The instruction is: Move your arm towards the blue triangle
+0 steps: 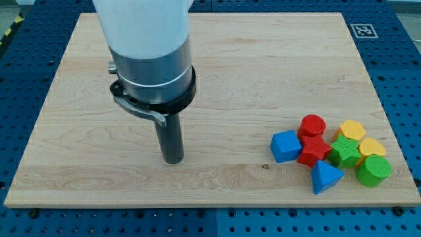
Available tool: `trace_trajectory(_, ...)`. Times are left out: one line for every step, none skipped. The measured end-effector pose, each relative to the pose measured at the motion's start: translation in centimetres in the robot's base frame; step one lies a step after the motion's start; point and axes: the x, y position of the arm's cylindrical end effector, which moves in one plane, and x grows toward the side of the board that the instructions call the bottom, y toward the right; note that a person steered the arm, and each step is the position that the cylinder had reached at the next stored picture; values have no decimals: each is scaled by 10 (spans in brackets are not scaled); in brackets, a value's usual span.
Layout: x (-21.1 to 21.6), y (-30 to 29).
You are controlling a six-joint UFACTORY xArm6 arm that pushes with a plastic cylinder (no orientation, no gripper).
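The blue triangle (325,176) lies near the view's bottom right, at the lower edge of a cluster of blocks. My tip (173,159) rests on the wooden board (230,66) in the lower middle-left, far to the left of the blue triangle and apart from every block. The rod hangs from a large white and grey arm body at the view's top left.
The cluster holds a blue cube (285,146), a red cylinder (312,125), a red star-like block (313,151), a green star-like block (345,153), a green cylinder (373,171) and two yellow blocks (352,130) (371,147). A marker tag (363,30) sits at the board's top right corner.
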Motion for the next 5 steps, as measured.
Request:
trace_trajectory(0,0)
trace_trajectory(3,16)
trace_trajectory(16,65)
trace_trajectory(38,116)
trace_trajectory(63,148)
